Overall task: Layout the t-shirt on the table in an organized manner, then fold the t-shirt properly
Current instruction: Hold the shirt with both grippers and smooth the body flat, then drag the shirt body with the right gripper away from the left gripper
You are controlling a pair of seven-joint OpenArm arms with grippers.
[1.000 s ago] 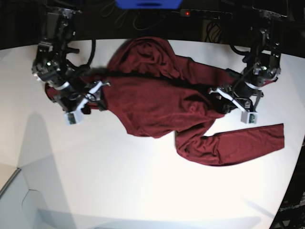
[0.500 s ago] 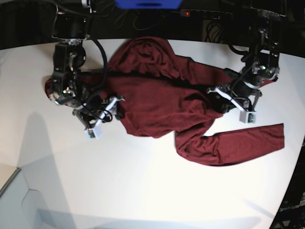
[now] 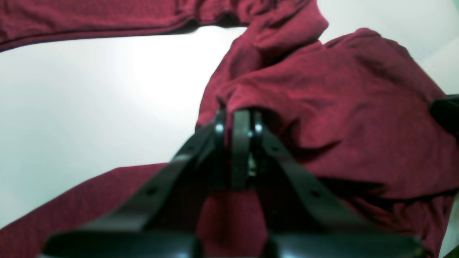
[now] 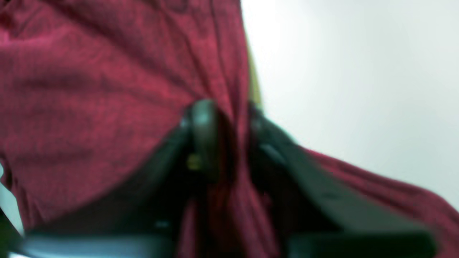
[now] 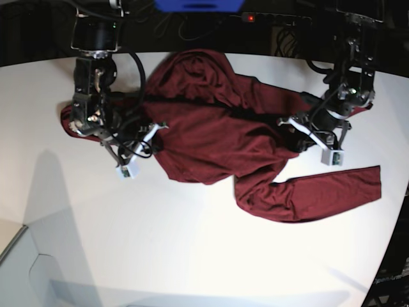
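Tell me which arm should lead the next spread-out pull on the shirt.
Probably both together. The left gripper is shut on a fold of the t-shirt; the right gripper pinches its opposite edge. If only one, left: the long sleeve lies bunched on its side.

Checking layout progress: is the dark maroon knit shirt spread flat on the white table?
No: the shirt lies bunched, with folds and one sleeve curled below.
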